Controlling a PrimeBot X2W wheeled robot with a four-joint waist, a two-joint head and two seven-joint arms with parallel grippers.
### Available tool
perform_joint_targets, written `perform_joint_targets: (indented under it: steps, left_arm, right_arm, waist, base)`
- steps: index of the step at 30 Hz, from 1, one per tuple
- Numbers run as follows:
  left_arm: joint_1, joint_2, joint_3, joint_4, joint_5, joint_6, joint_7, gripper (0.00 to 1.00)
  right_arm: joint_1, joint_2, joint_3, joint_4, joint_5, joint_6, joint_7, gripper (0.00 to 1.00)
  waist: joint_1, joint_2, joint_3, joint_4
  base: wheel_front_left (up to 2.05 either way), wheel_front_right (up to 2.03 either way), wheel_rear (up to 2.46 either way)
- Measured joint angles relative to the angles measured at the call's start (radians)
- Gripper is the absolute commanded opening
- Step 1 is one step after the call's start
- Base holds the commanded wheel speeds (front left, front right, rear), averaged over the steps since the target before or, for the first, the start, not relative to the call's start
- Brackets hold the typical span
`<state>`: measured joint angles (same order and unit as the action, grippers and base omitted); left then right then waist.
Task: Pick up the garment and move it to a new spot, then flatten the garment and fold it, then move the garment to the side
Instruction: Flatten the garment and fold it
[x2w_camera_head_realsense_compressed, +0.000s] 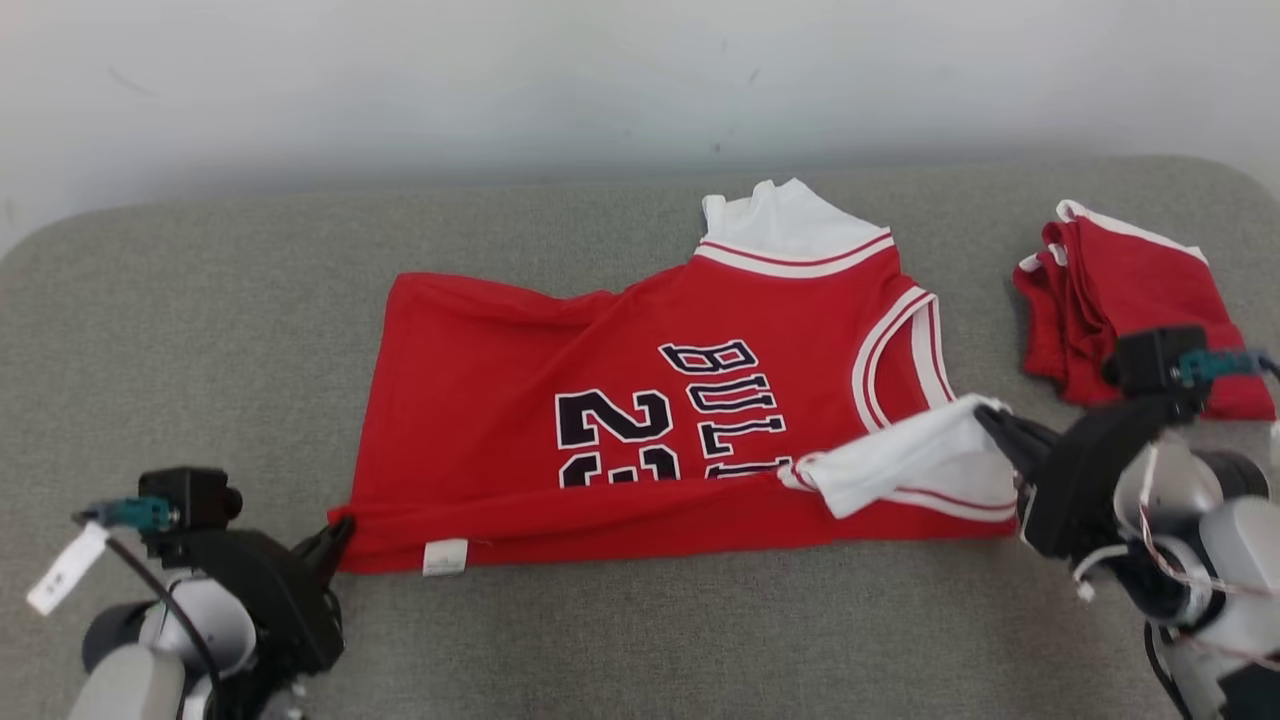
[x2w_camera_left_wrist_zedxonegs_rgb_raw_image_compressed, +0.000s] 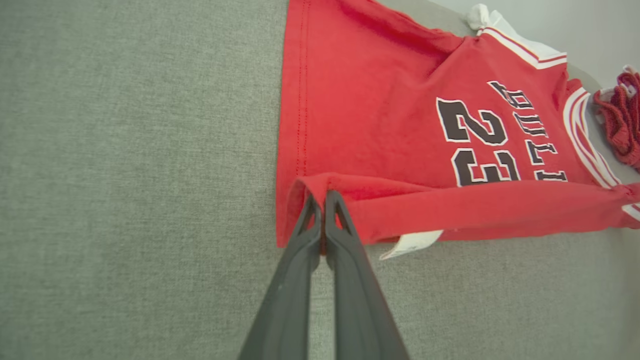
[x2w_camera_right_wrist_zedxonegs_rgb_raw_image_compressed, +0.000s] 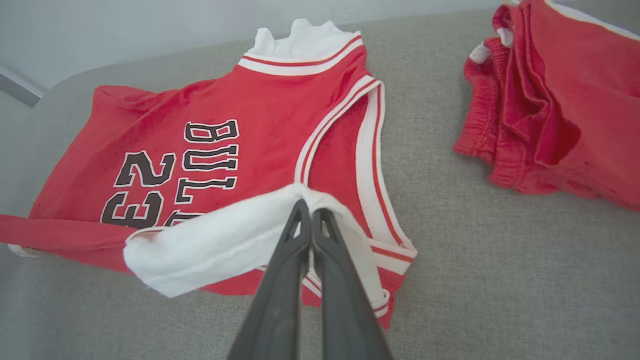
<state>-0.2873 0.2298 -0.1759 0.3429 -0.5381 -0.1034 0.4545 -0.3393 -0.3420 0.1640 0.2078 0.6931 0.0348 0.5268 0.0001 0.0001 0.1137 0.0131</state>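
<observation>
Red cloth with black lettering, a sleeveless jersey (x2w_camera_head_realsense_compressed: 500, 400), lies spread sideways near the middle of the grey woven surface (x2w_camera_head_realsense_compressed: 640, 640), its neck toward the robot's right and its hem toward the left. The left fingers (x2w_camera_left_wrist_zedxonegs_rgb_raw_image_compressed: 300, 260) are pressed together on the near corner of the hem, where the cloth curls up over their tips. The right fingers (x2w_camera_right_wrist_zedxonegs_rgb_raw_image_compressed: 285, 280) are likewise pinched shut on the near shoulder, whose white inside is turned outward and raised off the surface. Between the two grips the near long edge stands up as a low roll, with a small white label (x2w_camera_head_realsense_compressed: 444, 557) hanging under it. Another red garment (x2w_camera_head_realsense_compressed: 1130, 290) lies bunched apart from it at the right end of the surface

Judging by this, the flattening looks done and the fold is in hand: the near side is gripped at both ends, due to go over the number and lettering. The next move seems to call for both arms to let go of that edge and grip it again, and only then carry it away from the robot together, level and taut, and lay it on the far half, so the fold lands straight
</observation>
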Motion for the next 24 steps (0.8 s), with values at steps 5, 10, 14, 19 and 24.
perform_joint_targets:
  steps: [5, 10, 14, 19, 24]
  left_arm:
    - [-0.098, -0.01, 0.0, 0.067, -0.038, -0.003, 0.049, 0.0]
    - [-0.164, -0.019, -0.005, 0.119, -0.04, -0.004, 0.07, 0.0]
    - [-0.189, -0.023, -0.006, 0.162, -0.041, -0.009, 0.076, 0.0]
    - [-0.224, -0.028, -0.007, 0.206, -0.039, -0.011, 0.054, 0.11]
    - [-0.235, -0.031, -0.012, 0.239, -0.024, -0.011, 0.011, 1.0]
  right_arm:
    - [-0.114, 0.002, 0.045, 0.082, -0.041, 0.009, 0.021, 0.0]
    - [-0.193, 0.029, 0.074, 0.145, -0.065, 0.011, 0.024, 0.0]
    - [-0.23, 0.039, 0.091, 0.199, -0.081, 0.016, 0.018, 0.0]
    - [-0.259, 0.046, 0.096, 0.267, -0.099, 0.024, -0.01, 0.0]
    - [-0.267, 0.058, 0.092, 0.312, -0.101, 0.036, -0.063, 1.0]
  waist:
    - [0.0001, 0.0, 0.03, -0.003]
    - [0.0001, 0.0001, 0.063, -0.005]
    - [0.0, 0.0001, 0.089, -0.006]
    - [0.0, 0.0001, 0.114, -0.006]
    - [0.0, 0.0, 0.116, -0.006]
  base:
    - [0.0, 0.0, 0.0]
    - [0.0, 0.0, 0.0]
    - [0.0, 0.0, 0.0]
    - [0.0, 0.0, 0.0]
    - [0.0, 0.0, 0.0]
